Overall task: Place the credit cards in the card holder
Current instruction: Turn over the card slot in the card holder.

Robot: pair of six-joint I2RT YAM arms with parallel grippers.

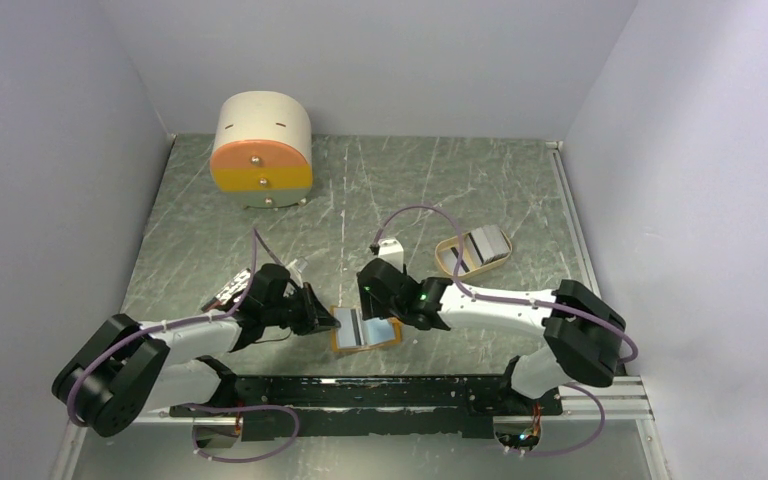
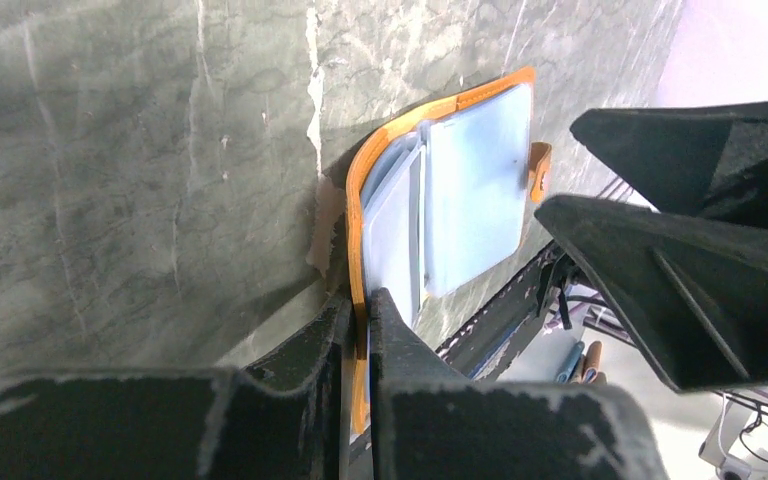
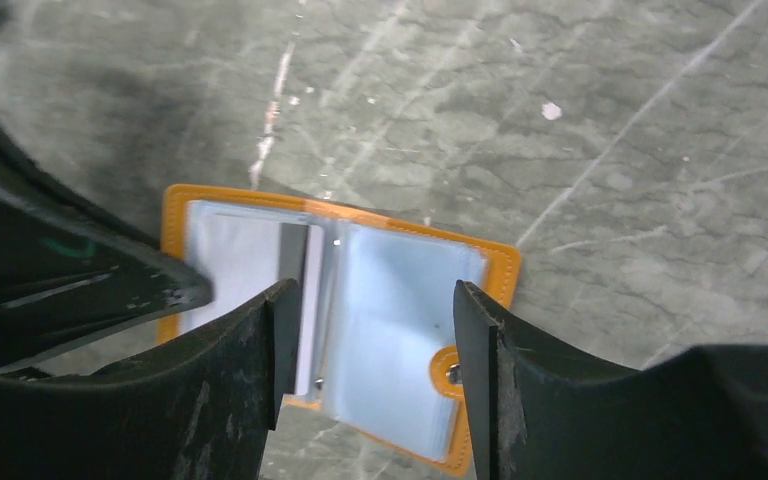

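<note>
Pinching the orange edge of the card holder, the left gripper steadies it open on the near table, so the empty, spread right gripper should push the striped credit card squarely home.

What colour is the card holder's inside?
The card holder is pale blue inside, best seen from the right wrist.

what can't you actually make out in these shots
Top view: the cards in the tray are too small to count.
Right wrist view: the striped card is partly hidden behind a right gripper finger, so how far it sits in the card holder is unclear.
Top view: small item beside the left arm, too small to identify.
</note>
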